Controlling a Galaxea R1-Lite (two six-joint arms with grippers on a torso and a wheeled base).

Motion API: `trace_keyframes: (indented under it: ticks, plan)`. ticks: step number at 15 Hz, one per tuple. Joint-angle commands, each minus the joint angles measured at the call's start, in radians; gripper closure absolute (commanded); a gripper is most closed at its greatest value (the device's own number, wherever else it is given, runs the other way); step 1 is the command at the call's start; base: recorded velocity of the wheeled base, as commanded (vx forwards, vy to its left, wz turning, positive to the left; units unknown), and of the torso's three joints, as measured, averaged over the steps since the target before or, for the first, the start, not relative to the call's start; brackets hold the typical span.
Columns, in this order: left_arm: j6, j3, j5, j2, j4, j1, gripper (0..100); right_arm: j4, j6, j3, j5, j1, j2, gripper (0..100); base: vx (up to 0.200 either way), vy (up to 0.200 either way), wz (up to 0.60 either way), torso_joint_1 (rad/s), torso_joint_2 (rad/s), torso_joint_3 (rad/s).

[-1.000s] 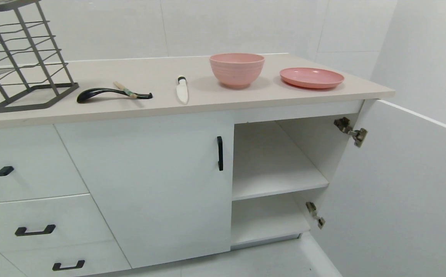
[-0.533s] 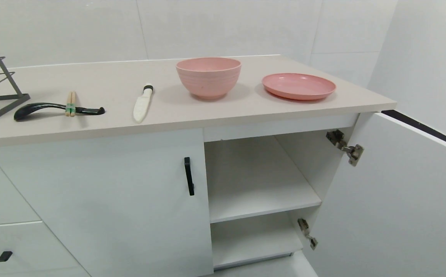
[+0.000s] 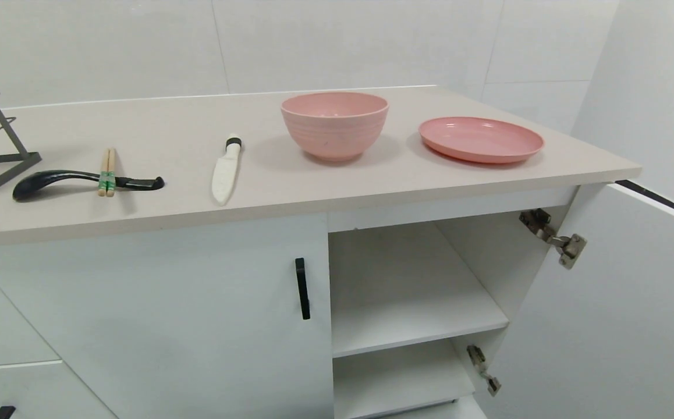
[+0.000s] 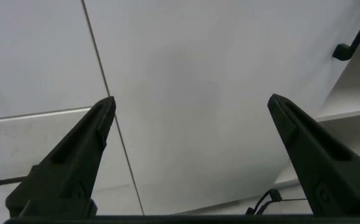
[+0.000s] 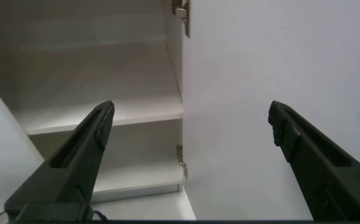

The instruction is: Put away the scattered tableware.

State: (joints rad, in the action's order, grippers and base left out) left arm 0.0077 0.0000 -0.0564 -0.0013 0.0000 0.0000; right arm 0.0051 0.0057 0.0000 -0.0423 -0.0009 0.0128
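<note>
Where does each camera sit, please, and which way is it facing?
Head view: on the head, facing forward and down at the counter, pink bowl and plate.
Left wrist view: on the left wrist, facing the closed door; open left pincer shows.
Right wrist view: on the right wrist, facing the shelf and open door; open right pincer shows.
Shared: head and right wrist views both show the shelf.

Bright, even, diffuse light from overhead. The round pink plastic bowl (image 3: 334, 125) throws soft, pale shadows toward 3 and 9 o'clock on the beige laminate countertop (image 3: 156, 131). The open white cabinet's lower shelf (image 3: 398, 378) sits dimmer.
</note>
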Motion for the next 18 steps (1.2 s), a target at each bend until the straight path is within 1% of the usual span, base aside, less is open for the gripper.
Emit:
trace_keyframes:
  ticks: [1, 4, 12, 16, 18]
  plan:
    - [0.000, 0.000, 0.000, 0.001, 0.000, 0.000, 0, -0.001, 0.000, 0.000, -0.001, -0.001, 0.004, 0, 0.000, 0.000, 0.00, 0.000, 0.00, 0.000]
    - [0.000, 0.000, 0.000, 0.001, 0.000, 0.000, 0, -0.001, 0.000, 0.000, -0.001, -0.001, 0.003, 0, 0.200, 0.000, 0.00, -0.001, 0.00, 0.002]
    - [-0.002, 0.000, 0.000, 0.001, 0.000, 0.000, 0, -0.001, 0.000, 0.000, 0.001, -0.001, 0.003, 0, 0.000, 0.000, 0.00, 0.008, -0.02, -0.005]
    - [-0.002, 0.000, 0.000, 0.001, 0.000, 0.000, 0, -0.001, 0.000, 0.000, 0.001, -0.001, 0.003, 0, 0.000, 0.000, 0.00, 0.170, -0.16, -0.201]
    - [-0.002, 0.000, 0.000, 0.001, 0.000, 0.000, 0, -0.001, 0.000, 0.000, 0.001, -0.001, 0.003, 0, 0.000, 0.000, 0.00, 0.215, -0.61, -0.256]
